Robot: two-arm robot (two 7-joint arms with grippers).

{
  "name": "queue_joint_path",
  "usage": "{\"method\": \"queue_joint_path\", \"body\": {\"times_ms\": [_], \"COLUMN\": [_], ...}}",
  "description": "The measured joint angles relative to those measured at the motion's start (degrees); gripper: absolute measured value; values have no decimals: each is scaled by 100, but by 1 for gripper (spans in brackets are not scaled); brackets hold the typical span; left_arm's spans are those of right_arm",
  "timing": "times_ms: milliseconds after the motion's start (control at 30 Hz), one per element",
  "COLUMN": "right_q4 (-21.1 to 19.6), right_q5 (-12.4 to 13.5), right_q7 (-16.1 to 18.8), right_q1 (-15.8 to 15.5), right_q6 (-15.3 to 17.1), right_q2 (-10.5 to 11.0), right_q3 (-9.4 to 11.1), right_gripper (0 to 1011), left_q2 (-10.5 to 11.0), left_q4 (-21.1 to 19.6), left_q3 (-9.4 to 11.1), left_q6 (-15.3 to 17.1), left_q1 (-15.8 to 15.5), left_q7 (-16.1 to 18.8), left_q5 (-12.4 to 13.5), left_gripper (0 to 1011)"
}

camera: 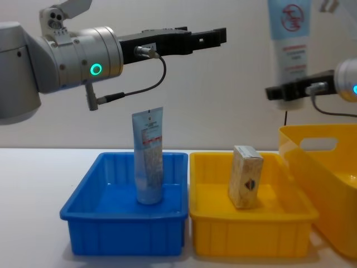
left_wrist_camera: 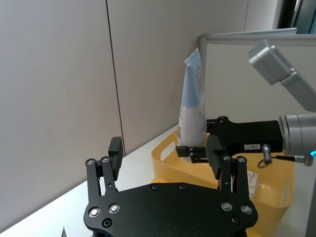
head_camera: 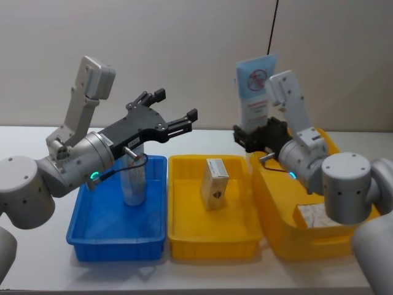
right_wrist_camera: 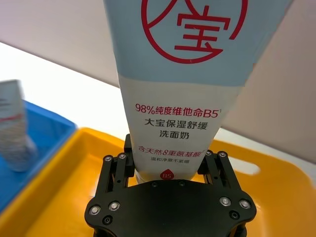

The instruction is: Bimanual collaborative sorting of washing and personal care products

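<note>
Right gripper (right_wrist_camera: 168,168) clamps tube (right_wrist_camera: 177,94), above bin (head_camera: 319,203).

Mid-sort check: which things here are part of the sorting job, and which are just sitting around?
Part of the job:
- squeeze tube held upright in the right hand
- second tube standing in the blue tray
- cream carton in the small yellow tray
- left hand, open above the blue tray
- box in the large yellow bin

Lying about:
- nothing

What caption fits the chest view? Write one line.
Right gripper lifts a squeeze tube; another tube stands in the blue tray.
</note>
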Motion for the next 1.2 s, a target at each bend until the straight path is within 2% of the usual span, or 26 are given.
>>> {"method": "queue_joint_path", "body": {"times_ms": [400, 600, 867, 1200], "right_q4": [500, 591, 332, -155], "right_q5": [-232, -312, -401, -494], "right_q7": [-204, -207, -234, -358], "right_q1": [435, 554, 515, 239], "right_q6": [808, 1068, 1339, 1657], "right_q2": [82, 117, 207, 367], "right_q3": [112, 109, 138, 316], "right_gripper": [635, 635, 635, 635], "left_q2": [0, 0, 0, 0], "left_q4": [0, 0, 0, 0], "left_q3": [0, 0, 0, 0], "left_q6": [0, 0, 0, 0], "left_q1": [0, 0, 0, 0], "left_q7": [0, 0, 0, 0], "left_q5": [0, 0, 0, 0], "left_gripper": [1001, 1001, 1001, 1001]}}
